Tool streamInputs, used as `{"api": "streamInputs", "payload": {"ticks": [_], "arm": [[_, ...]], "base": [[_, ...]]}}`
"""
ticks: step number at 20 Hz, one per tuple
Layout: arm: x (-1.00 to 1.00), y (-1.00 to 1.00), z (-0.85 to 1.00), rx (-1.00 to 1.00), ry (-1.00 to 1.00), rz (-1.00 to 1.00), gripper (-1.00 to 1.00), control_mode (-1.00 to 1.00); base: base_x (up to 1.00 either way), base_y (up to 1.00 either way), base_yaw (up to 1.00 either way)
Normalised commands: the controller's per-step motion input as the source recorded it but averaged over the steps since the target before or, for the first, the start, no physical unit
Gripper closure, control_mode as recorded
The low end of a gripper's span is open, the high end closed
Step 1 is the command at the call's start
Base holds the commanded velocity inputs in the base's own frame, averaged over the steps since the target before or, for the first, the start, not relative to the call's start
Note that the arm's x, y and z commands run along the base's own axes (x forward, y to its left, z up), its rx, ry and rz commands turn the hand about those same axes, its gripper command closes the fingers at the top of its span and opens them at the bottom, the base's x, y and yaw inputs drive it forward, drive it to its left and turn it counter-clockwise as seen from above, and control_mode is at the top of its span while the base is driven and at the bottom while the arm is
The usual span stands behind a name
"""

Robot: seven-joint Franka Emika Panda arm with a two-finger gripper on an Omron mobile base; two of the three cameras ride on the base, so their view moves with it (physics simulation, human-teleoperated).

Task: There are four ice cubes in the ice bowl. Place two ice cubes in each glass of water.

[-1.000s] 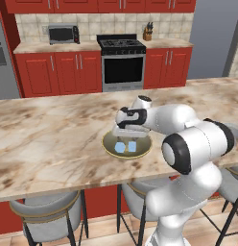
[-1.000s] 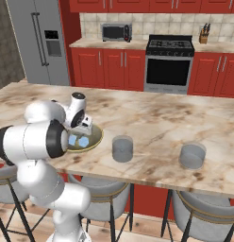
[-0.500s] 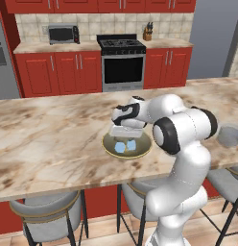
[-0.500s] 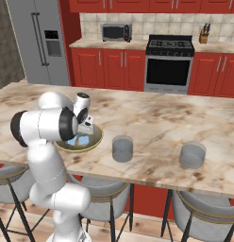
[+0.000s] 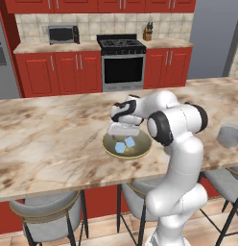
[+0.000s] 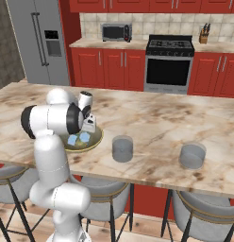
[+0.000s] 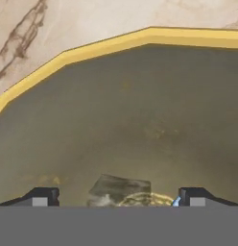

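Marble-patterned beige kitchen counter (image 5: pixel 49 139) runs across both base views, its near edge cut off by stools below. On it sits the wide shallow olive-grey ice bowl with a yellowish-gold rim (image 5: pixel 110 149); its far rim is hidden behind the gripper in the left base view, and the arm's dark elbow covers its left part in the right base view (image 6: pixel 96 141). In the hand view a stretch of the rim (image 7: pixel 106 45) and the dull inner floor show.

Two short translucent grey-blue glasses of water stand to the right of the bowl: the nearer glass (image 6: pixel 122 148) just beside it, the farther glass (image 6: pixel 192 156) well apart. In the left base view the farther glass (image 5: pixel 230 135) is cut by the picture's edge, and the nearer one lies behind the arm.

White-and-dark two-finger gripper (image 5: pixel 124 129) hangs over the bowl's far part, fingers spread wide with an ice cube between them; its dark tips (image 7: pixel 44 196) barely rise into the hand view.

Two small pale-blue translucent ice cubes (image 5: pixel 130 142) (image 5: pixel 120 147) lie in the bowl; other cubes cannot be made out.
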Motion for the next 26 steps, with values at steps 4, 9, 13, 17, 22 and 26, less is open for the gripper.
{"api": "streamInputs", "payload": {"ticks": [4, 9, 13, 17, 22, 26], "arm": [[0.00, 0.00, -0.47, 0.00, 0.04, 0.04, -1.00, -1.00], [0.00, 0.00, -0.35, 0.00, 0.01, 0.04, -1.00, -1.00], [-0.03, 0.02, -0.25, 0.00, 0.00, 0.01, -1.00, -1.00], [-0.14, 0.13, -0.23, -0.03, 0.00, 0.00, 1.00, -1.00], [-0.66, 0.00, -0.28, -0.01, 0.00, 0.00, 1.00, -1.00], [-0.94, 0.00, -0.34, 0.00, 0.00, 0.00, 1.00, -1.00]], "base": [[0.00, 0.00, 0.00], [0.00, 0.00, 0.00], [0.00, 0.00, 0.00], [0.00, 0.00, 0.00], [0.00, 0.00, 0.00], [0.00, 0.00, 0.00]]}}
